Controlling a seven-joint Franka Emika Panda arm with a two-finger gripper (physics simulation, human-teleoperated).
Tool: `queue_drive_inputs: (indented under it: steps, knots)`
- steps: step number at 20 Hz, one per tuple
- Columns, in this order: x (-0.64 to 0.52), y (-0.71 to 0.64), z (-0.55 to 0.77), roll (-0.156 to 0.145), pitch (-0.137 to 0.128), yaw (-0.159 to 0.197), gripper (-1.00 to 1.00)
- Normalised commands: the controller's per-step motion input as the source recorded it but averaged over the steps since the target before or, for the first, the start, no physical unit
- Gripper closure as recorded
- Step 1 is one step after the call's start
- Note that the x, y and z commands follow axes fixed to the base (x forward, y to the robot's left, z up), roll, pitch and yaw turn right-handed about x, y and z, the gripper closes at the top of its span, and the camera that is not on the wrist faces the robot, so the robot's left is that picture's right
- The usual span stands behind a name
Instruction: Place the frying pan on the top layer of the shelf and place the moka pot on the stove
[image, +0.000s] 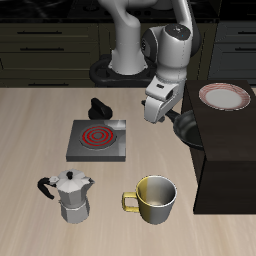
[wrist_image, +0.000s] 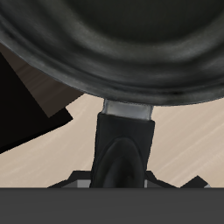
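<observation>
Shelf (image: 225, 150) top holds only a pink-rimmed plate (image: 224, 96) so far, with the frying pan (image: 188, 128) hanging in the air just beside the shelf's edge, not yet on it. Its handle (wrist_image: 122, 144) looks clamped in the gripper (image: 160, 108), so that placement seems underway, while the moka pot (image: 70, 195) stands untouched on the table near the front edge, apart from the stove (image: 98, 139)

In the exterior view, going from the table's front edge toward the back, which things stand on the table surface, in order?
Moka pot and yellowish metal mug about level, nearest the front, then the stove, then a small black object.
</observation>
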Motion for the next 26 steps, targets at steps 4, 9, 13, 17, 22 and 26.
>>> queue_drive_inputs:
  steps: [4,9,13,17,22,26]
  knots:
    - [-0.08,0.2,0.1,0.023,-0.027,-0.047,1.0]
    - [-0.1,0.33,-0.01,0.059,0.022,-0.049,1.0]
    - [-0.01,0.12,-0.17,-0.006,0.002,0.029,1.0]
    - [-0.03,0.06,-0.09,0.012,-0.001,-0.007,-1.0]
    - [0.0,-0.02,-0.02,-0.006,-0.016,0.009,-1.0]
    - [0.0,-0.05,0.06,-0.008,-0.021,0.001,-1.0]
